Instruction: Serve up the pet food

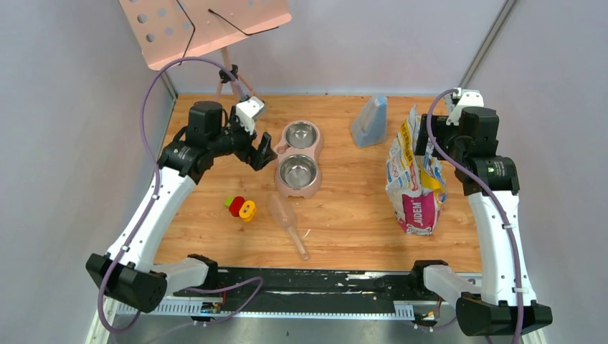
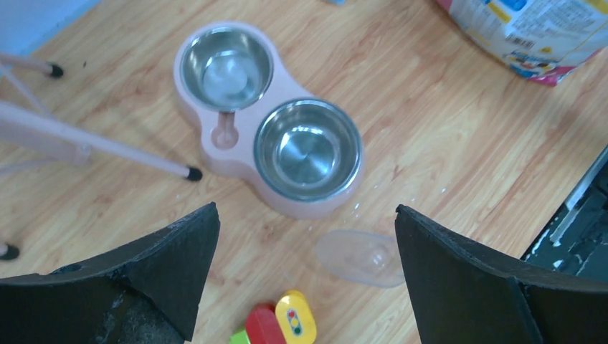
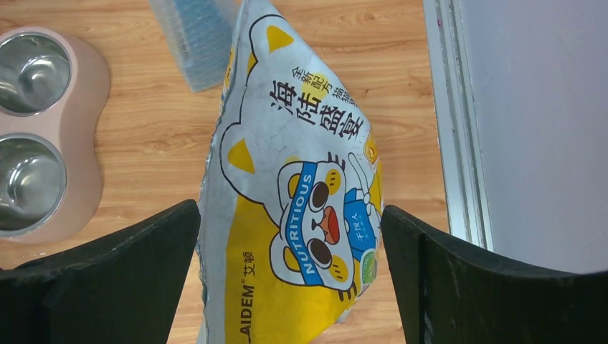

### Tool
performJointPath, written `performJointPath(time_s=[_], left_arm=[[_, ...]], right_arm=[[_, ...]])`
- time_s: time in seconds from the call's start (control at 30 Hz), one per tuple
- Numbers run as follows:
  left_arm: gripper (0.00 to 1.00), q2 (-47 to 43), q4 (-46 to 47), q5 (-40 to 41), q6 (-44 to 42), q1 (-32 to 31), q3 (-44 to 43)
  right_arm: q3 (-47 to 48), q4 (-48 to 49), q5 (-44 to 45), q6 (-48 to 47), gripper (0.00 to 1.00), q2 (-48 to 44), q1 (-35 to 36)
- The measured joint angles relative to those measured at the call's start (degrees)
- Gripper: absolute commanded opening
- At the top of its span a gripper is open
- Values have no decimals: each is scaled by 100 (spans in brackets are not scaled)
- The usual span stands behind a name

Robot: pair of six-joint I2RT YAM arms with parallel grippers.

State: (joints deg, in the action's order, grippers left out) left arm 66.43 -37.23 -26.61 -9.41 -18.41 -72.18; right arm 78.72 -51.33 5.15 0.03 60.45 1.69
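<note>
No kibble shows in any view. The printed food bag [image 1: 416, 172] stands upright at the right. The pink feeder [image 1: 281, 150] holds two steel bowls, both empty. A clear plastic scoop [image 1: 287, 218] lies on the table in front of the feeder. My left gripper [image 1: 262, 152] is open and empty, held above the table just left of the feeder. In the left wrist view [image 2: 307, 211] the scoop [image 2: 362, 256] lies between its fingers, far below. My right gripper [image 3: 290, 215] is open above the bag [image 3: 287, 143], with the bag's top between its fingers and not touching them.
A small red-and-yellow toy [image 1: 240, 208] lies left of the scoop. A blue-grey container [image 1: 370, 122] stands at the back, between feeder and bag. A pink perforated stand [image 1: 204, 25] overhangs the back left, its legs [image 2: 107, 143] on the table. Grey walls enclose the table.
</note>
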Motion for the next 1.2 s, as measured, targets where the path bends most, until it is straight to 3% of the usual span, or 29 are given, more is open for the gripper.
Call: performJointPath(time_s=[0.2, 0.37, 0.53, 0.67, 0.77, 0.87, 1.0, 1.13, 1.2], left_arm=[[97, 546, -31, 35, 59, -636, -885], [92, 970, 94, 251, 26, -1283, -1543], [93, 1172, 494, 444, -96, -1871, -1674], [88, 1576, 861, 337, 39, -2070, -1801], [92, 2020, 1106, 280, -105, -2221, -1969], [93, 2146, 1261, 341, -916, -2496, -1770], [87, 2286, 1093, 308, -1770, -2879, -1888], [71, 2741, 1014, 208, -1663, -2900, -2671], [69, 2914, 1075, 142, -1257, -2874, -2938]], right_arm=[[466, -341, -245, -48, 98, 72, -2], [1598, -632, -828, -433, 98, 227, -2], [2542, -1051, -807, -892, 100, 348, 0], [2516, -1368, -522, -960, 98, 267, -2], [2382, -1611, -640, -796, 97, 236, -2], [2354, -1641, -990, -424, 91, 267, -2], [2164, -1528, -1641, 57, 76, 328, -2], [1937, -1467, -1873, 291, 61, 549, -7], [1937, -1449, -1871, 339, 58, 734, -35]])
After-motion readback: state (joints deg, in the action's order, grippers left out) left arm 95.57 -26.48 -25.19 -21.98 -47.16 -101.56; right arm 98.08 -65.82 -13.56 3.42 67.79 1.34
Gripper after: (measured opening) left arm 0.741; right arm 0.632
